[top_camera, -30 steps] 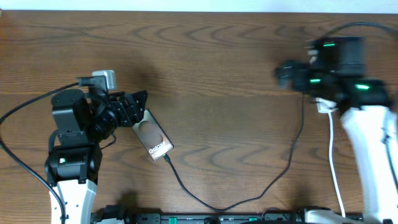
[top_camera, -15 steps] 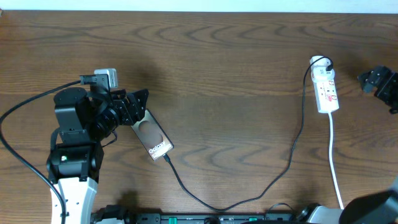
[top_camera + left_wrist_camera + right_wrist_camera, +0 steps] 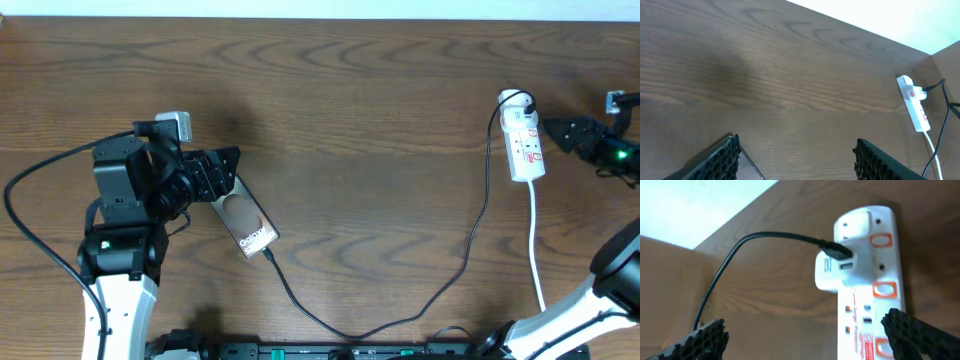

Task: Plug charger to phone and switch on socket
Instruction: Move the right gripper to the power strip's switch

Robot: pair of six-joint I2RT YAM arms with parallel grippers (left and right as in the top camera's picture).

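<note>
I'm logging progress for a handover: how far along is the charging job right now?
Done, it seems: the charger runs from the socket to the phone, its tip at the phone's lower edge. In hand: the open right gripper hovers beside the socket. Remaining: switching it on; no press shows.

White arm links, black joint housings, green lights, ribbed black gripper fingers, black cables

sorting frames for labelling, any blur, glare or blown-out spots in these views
Overhead: sharp, evenly lit, soft shadow by the left gripper. Left wrist: table sharp, area beyond blown out white. Right wrist: socket slightly soft, fingertips softer, top-left corner blown out.
</note>
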